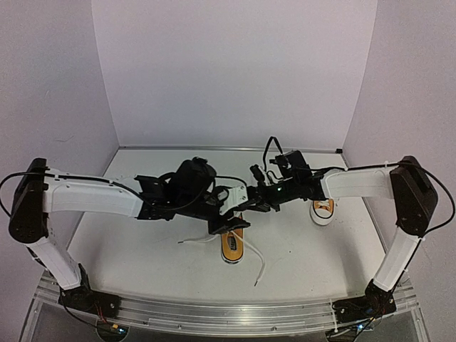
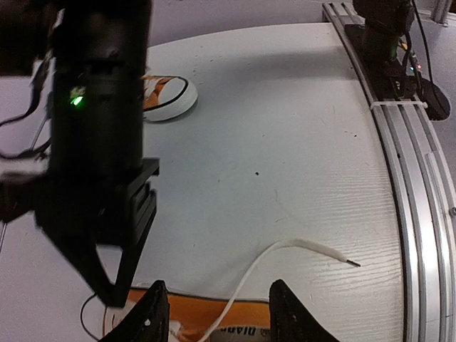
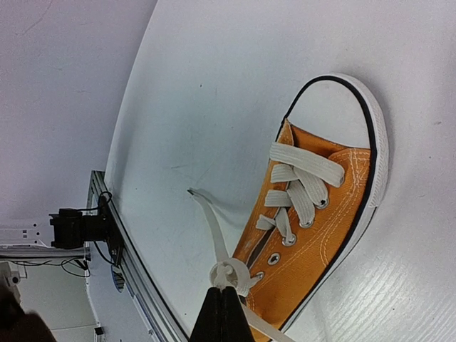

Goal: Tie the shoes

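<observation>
Right claw (image 3: 222,296) tips together on white lace (image 3: 229,273); left claw (image 2: 218,288) apart, shoe (image 2: 253,312) beneath mostly cropped.

The top camera looks down from high at the near edge over the whole desk (image 1: 128,242). Both wrist cameras hang close above it, sharing the middle shoe (image 3: 320,206) and its lace (image 3: 212,226).

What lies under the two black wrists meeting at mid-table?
An orange canvas sneaker with white sole, its loose white laces trailing on the white table. The left arm's jaws cover the sneaker's far end, but the right wrist camera shows that part.
</observation>
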Controlling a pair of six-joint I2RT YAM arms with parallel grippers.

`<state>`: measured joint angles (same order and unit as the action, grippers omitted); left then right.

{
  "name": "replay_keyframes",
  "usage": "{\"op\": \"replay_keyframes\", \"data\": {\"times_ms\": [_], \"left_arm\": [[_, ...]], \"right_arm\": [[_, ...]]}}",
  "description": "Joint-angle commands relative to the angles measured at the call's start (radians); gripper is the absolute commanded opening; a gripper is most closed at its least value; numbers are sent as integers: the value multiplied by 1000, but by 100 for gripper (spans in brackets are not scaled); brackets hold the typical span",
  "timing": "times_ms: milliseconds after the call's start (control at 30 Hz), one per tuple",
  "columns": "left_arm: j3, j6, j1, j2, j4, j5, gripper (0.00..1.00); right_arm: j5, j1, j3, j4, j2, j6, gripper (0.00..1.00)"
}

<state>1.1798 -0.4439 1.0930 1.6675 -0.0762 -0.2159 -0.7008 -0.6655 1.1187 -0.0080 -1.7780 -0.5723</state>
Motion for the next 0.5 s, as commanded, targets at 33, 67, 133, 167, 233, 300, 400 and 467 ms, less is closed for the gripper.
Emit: {"op": "replay_keyframes", "data": {"times_ms": [33,67,133,167,233,300,400,467], "left_arm": [[-210,283,-78,-179,213,158,46],[-252,314,-89,-196,235,189,46],[-327,380,-120,-249,285,206,46],[-356,412,-135,-270,303,226,46],[-393,471,-156,-298,317,251,47],[-415,501,-163,-313,310,283,47],[-432,536,-167,-329,294,320,47],[-444,555,-171,-341,291,332,48]], "right_arm": [[-11,-38,49,49,45,-42,0],[-11,-48,54,49,40,-44,0],[-4,-68,66,51,25,-51,0],[0,-77,73,51,15,-53,0],[8,-99,89,51,-6,-57,0],[18,-127,106,51,-23,-61,0],[29,-162,135,50,-50,-65,0],[41,-175,147,49,-69,-71,0]]}}
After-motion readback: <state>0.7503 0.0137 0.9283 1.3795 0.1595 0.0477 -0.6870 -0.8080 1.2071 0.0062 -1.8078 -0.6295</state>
